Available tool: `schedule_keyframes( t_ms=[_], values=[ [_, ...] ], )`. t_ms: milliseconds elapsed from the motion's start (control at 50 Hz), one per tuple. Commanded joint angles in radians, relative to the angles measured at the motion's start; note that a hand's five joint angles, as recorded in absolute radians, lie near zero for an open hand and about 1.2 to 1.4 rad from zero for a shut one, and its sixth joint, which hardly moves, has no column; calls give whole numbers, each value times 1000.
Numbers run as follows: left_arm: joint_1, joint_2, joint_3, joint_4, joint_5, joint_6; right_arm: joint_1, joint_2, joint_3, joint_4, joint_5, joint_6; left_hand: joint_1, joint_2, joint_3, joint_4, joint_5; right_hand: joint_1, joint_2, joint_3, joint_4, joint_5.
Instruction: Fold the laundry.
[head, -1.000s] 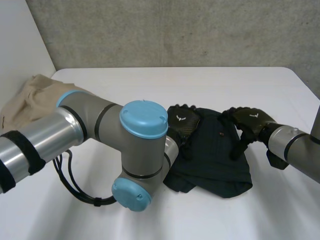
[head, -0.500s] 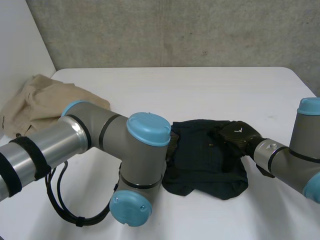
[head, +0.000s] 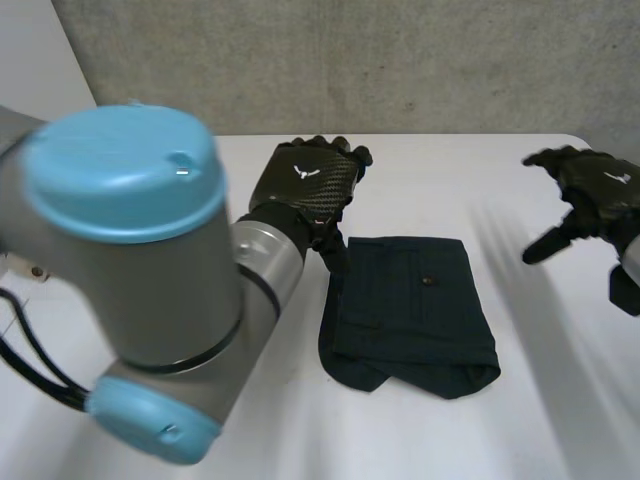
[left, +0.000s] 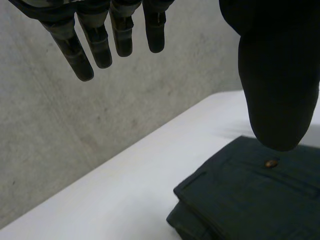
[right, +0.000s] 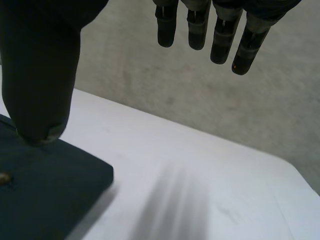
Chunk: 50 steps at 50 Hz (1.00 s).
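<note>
A dark green folded garment (head: 410, 310) with a small button lies on the white table (head: 450, 170) in the middle. My left hand (head: 305, 185) hovers above the table just beyond the garment's far left corner, fingers relaxed and holding nothing. In the left wrist view its fingers (left: 102, 42) show against the concrete wall. My right hand (head: 590, 195) is raised off to the garment's right, open and empty. The right wrist view has its fingers (right: 220, 35) spread above the table, with the garment's corner (right: 45, 185) under the thumb.
My left arm's big grey joint with a light-blue cap (head: 125, 260) bulks over the near left of the table. A concrete wall (head: 350, 60) runs behind the table's far edge.
Both hands have lifted off the folded garment. The left went up and toward the far edge, the right swung out to the right. The garment stays folded flat.
</note>
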Motion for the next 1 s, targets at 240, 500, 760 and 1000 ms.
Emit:
schedule_keyframes(
  t_ms=[240,500,760,1000],
  values=[
    [56,216,-295,101,76,-4,-21,64,287,42,-33,19,-39,-33,-39,-31,-27,-1,-40,-20,-59,-58],
    [73,218,-317,107,75,-8,88,249,238,-73,-51,132,-39,-33,-39,-31,-27,103,64,84,45,46],
    [74,218,-341,132,75,-8,127,307,191,-177,7,146,-39,-33,-39,-31,-27,583,544,565,525,526],
    [76,216,-344,143,75,-7,134,328,117,-226,-1,129,-39,-33,-39,-31,-27,1221,1181,1202,1163,1164]
  ],
)
